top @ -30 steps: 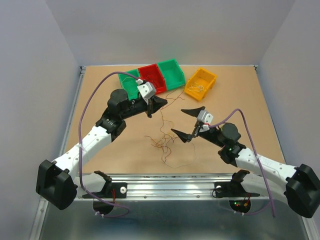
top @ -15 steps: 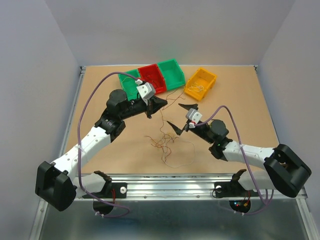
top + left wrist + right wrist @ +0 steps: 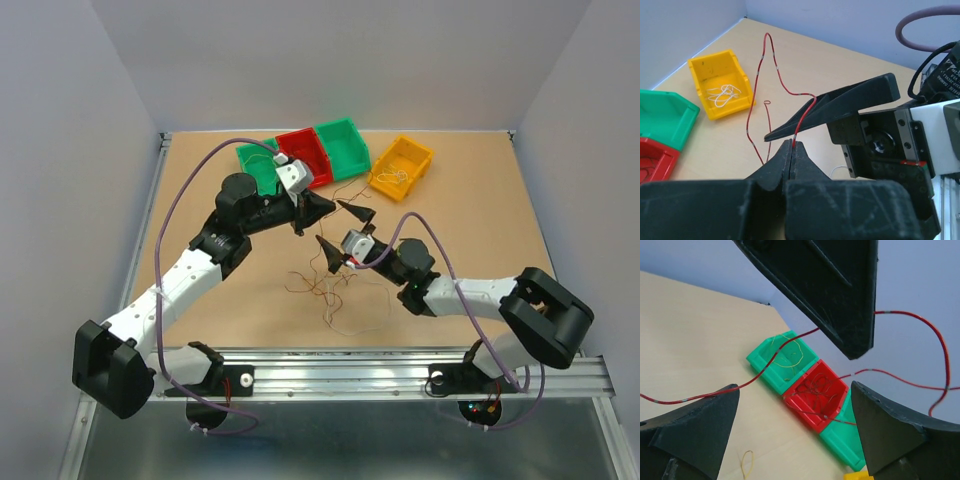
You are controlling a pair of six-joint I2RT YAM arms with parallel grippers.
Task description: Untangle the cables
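left hand [image 3: 791,149] pinched shut on a red wire [image 3: 756,75], up off the table [image 3: 480,220] centre. right hand [image 3: 343,230] splayed wide, just beside left's tip.

Left gripper [image 3: 792,146] closed on red cable [image 3: 756,75], right gripper finger [image 3: 840,102] just behind; yellow bin [image 3: 705,65] holding white cables [image 3: 722,95] near table [image 3: 850,55] edge.

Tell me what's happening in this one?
The two arms are picking apart a tangle of thin wires on the table. The left tool is shut on a red wire and holds it lifted above the tangle. The right tool, open, sits close beside it with its fingers either side of that wire, not yet gripping. The red bin and yellow bin at the far edge already hold some wires.
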